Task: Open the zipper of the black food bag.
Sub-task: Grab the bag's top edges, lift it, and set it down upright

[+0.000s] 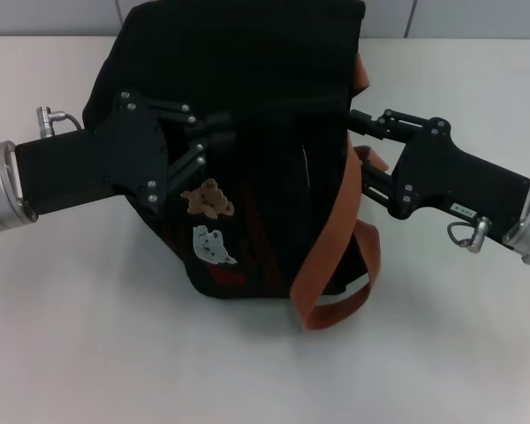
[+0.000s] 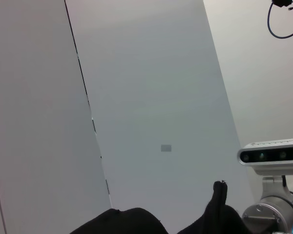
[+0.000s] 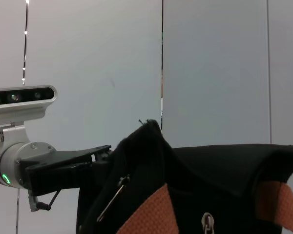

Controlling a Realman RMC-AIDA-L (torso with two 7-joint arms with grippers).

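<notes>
Black food bag (image 1: 274, 132) upright, claws flanking

matt black cloth food bag (image 1: 265, 106) (woven orange-brown straps (image 1: 331, 238))

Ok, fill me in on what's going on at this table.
A two-armed robot is working on a black food bag with orange-brown straps, standing on a white table. The left claw is pressed against the bag's side just above the small tan bear. The right claw reaches in at the opposite side, near the straps. Its fingertips are hidden by the bag, so its grip cannot be made out. The zipper along the top is not clearly visible, so whether it is open cannot be told.
</notes>
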